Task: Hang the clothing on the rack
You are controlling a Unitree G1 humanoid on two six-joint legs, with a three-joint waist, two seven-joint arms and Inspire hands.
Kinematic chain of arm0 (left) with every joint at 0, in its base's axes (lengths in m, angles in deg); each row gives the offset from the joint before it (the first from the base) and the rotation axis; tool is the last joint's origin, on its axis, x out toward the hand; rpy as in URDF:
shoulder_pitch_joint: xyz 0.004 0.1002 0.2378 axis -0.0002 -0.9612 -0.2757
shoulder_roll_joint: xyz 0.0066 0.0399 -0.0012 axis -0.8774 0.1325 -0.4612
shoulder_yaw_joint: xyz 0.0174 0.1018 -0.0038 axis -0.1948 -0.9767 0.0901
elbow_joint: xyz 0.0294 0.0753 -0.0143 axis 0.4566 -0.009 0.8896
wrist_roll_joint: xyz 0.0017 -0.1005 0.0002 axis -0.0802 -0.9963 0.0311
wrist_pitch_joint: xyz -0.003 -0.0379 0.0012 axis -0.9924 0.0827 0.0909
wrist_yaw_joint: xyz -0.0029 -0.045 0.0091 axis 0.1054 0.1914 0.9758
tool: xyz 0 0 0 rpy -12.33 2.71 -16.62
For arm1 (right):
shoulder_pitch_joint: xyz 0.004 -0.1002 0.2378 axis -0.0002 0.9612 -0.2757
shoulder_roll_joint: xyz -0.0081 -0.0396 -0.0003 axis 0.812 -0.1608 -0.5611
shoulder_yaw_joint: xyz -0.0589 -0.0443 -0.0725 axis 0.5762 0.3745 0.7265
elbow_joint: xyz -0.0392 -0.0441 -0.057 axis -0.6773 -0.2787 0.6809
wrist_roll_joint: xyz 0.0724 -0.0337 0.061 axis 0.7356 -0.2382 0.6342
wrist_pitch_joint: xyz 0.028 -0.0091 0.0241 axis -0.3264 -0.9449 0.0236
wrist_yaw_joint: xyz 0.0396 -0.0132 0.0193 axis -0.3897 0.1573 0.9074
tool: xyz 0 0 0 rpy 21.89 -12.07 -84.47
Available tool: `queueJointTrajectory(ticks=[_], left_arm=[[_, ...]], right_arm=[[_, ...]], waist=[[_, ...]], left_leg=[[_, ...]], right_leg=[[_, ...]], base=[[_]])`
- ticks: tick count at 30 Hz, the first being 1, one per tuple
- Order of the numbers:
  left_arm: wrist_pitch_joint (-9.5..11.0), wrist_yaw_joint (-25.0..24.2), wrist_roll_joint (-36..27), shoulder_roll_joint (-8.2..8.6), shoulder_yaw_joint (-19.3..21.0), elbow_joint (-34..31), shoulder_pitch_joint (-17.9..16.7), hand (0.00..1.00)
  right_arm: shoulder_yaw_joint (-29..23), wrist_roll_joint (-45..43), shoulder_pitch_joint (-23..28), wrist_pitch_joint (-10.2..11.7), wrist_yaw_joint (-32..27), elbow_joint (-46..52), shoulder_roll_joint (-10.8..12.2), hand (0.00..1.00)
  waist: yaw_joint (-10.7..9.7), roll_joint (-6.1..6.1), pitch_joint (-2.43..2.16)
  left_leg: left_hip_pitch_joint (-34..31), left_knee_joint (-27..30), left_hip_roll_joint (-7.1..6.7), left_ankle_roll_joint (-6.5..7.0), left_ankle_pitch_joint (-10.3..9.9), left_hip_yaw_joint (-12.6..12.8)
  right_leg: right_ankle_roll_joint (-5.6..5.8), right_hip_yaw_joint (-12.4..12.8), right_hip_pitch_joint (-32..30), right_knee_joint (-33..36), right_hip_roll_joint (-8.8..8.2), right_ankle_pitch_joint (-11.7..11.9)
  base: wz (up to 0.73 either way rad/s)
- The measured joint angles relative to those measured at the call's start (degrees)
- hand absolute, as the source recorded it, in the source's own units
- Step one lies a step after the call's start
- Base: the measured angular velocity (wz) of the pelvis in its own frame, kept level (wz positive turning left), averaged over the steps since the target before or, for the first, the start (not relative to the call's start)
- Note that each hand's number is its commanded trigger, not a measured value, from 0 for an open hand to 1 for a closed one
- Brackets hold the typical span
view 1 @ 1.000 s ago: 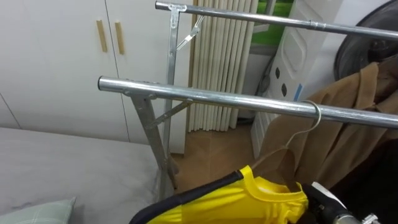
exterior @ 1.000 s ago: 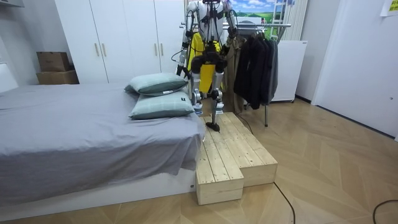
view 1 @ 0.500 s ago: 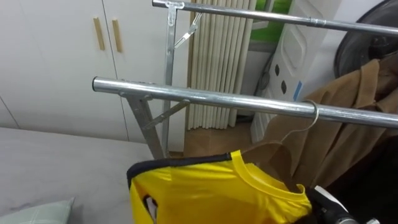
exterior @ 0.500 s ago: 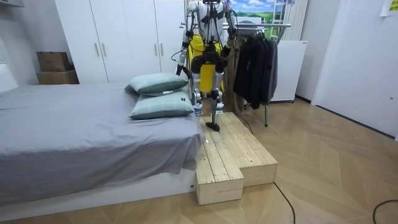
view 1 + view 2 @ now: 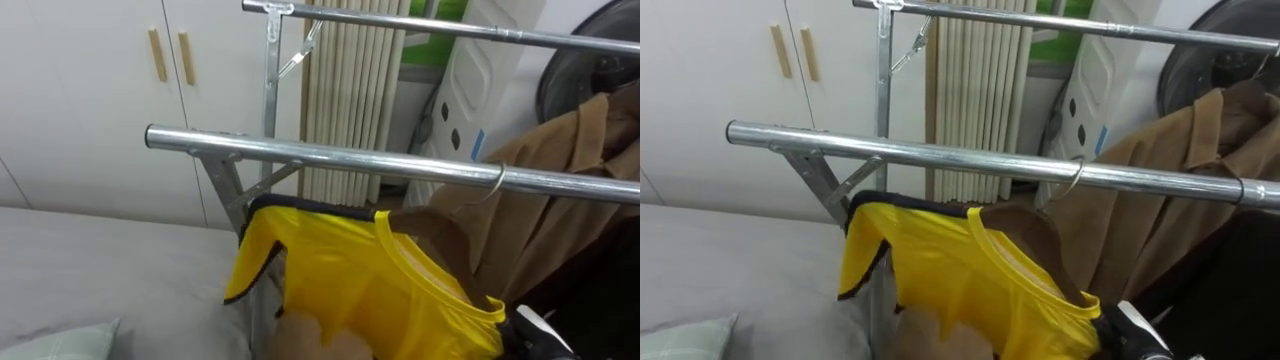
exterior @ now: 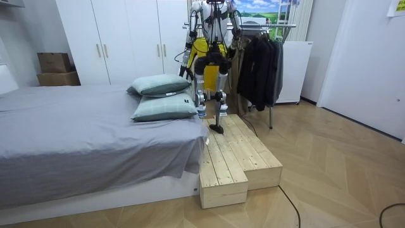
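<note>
A yellow shirt (image 5: 350,270) with black trim hangs spread out just below the near metal rail (image 5: 330,155) of the clothes rack, its collar towards the lower right. A wire hanger hook (image 5: 498,180) sits over that rail above a brown coat (image 5: 570,170); which garment it carries I cannot tell. Part of my right hand (image 5: 535,330) shows at the bottom right beside the collar, its fingers hidden. A pale blurred shape under the shirt's lower edge is the floor. In the room view I stand on a wooden platform (image 6: 237,158) facing the rack, arms lowered, with the yellow shirt (image 6: 201,46) before me.
A second, higher rail (image 5: 450,32) runs behind the near one. Dark clothes (image 6: 259,63) hang further right on the rack. White wardrobe doors (image 5: 90,100) stand to the left, and a grey bed (image 5: 100,270) with pillows (image 6: 161,95) lies lower left.
The yellow shirt has risen from the bottom edge and spread leftwards, now reaching just under the near rail. The hook and the brown coat stay in place.
</note>
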Motion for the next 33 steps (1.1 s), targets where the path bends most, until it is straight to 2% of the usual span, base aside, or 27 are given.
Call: queueJointTrajectory(ticks=[3, 10, 14, 19, 21, 22, 24, 26, 29, 33], left_arm=[[0.02, -0.03, 0.00, -0.01, 0.01, -0.46, 0.00, 0.00], [0.02, -0.02, -0.05, 0.02, 0.00, -0.55, -0.08, 0.00], [0.04, 0.14, -1.64, 0.48, 0.20, -0.53, -0.12, 0.00], [0.09, 1.26, -2.39, 0.66, 0.43, -0.44, -0.20, 0.00], [0.24, 1.79, -3.54, 0.77, 0.42, -0.44, -0.22, 0.00], [0.57, 2.04, -4.05, 0.78, 0.42, -0.44, -0.38, 0.00], [1.31, 2.60, -4.52, 0.81, 0.54, -0.45, -1.09, 0.00], [1.79, 2.79, -4.53, 0.80, 0.62, -0.47, -1.49, 0.00], [1.99, 2.96, -4.55, 0.97, 0.48, -0.54, -1.46, 0.00], [1.99, 3.93, -4.63, 1.29, 0.46, -0.69, -1.56, 0.00]], right_arm=[[-0.06, -3.25, 0.00, -1.03, -0.02, 4.64, -0.04, 0.00], [-0.03, -3.93, 1.63, -1.03, -1.27, 14.65, -0.05, 0.00], [-0.11, -4.78, 2.28, -1.11, -1.65, 20.32, -0.09, 0.00], [-0.19, -5.63, 2.49, -1.03, -3.66, 27.74, -0.06, 0.00], [-0.18, -4.54, 2.48, -0.77, -4.98, 29.44, 0.04, 0.00], [-0.18, -4.02, 2.48, -0.39, -5.89, 30.22, 0.22, 0.00], [-0.38, -2.08, 2.48, -0.28, -7.49, 31.44, 1.26, 0.00], [-0.66, 0.76, 2.48, -0.28, -9.89, 31.56, 1.81, 0.00], [-1.60, 3.65, 2.48, -0.23, -12.41, 31.57, 2.31, 0.00], [-2.20, 6.53, 2.48, -0.23, -14.30, 31.58, 2.59, 0.00]], waist=[[-0.14, 0.19, -0.03], [-0.07, 0.29, -0.04], [-0.11, 0.53, 0.14], [-0.45, 0.46, 0.19], [-0.19, 0.37, 0.16], [-0.06, 0.36, 0.15], [-0.17, 0.41, 0.16], [-0.37, 0.46, 0.15], [-0.86, 0.49, 0.14], [-1.01, 0.70, 0.10]], left_leg=[[0.04, -0.01, -0.01, 0.00, 0.00, 0.01], [0.48, -0.18, -0.04, 0.00, 0.00, 0.17], [0.55, -0.17, 0.06, 0.00, 0.00, 1.54], [0.53, -0.14, 0.13, 0.00, 0.00, 1.54], [0.55, -0.13, 0.24, -0.01, -0.01, 1.55], [0.58, -0.13, 0.48, -0.44, -0.33, 1.57], [0.80, -0.18, 0.78, -0.70, -0.85, 1.55], [1.54, -0.24, 1.03, -0.81, -1.08, 1.50], [1.59, -0.24, 0.98, -0.81, -1.09, 1.53], [1.62, -0.26, 0.93, -0.83, -1.27, 1.54]], right_leg=[[0.00, 0.33, -0.02, 0.02, 0.04, 0.00], [0.07, 1.14, 0.05, 0.20, 0.13, -0.03], [0.35, 1.39, -0.12, 0.14, 0.16, -0.19], [0.39, 1.38, -0.21, 0.09, 0.17, -0.22], [0.37, 0.30, -0.45, 0.14, 0.08, -0.20], [0.46, -1.95, -0.71, 0.44, -0.04, -0.19], [2.09, -3.56, -0.90, 0.80, -0.06, -1.09], [4.13, -6.22, -0.46, 0.60, -0.39, -2.02], [4.38, -8.66, -0.29, -0.10, -0.89, -2.14], [4.08, -9.41, -0.33, 0.05, -0.98, -1.93]], base=[[-0.06], [-0.07], [-0.09], [-0.05], [-0.13], [-0.19], [-0.14], [-0.03], [0.00], [-0.04]])
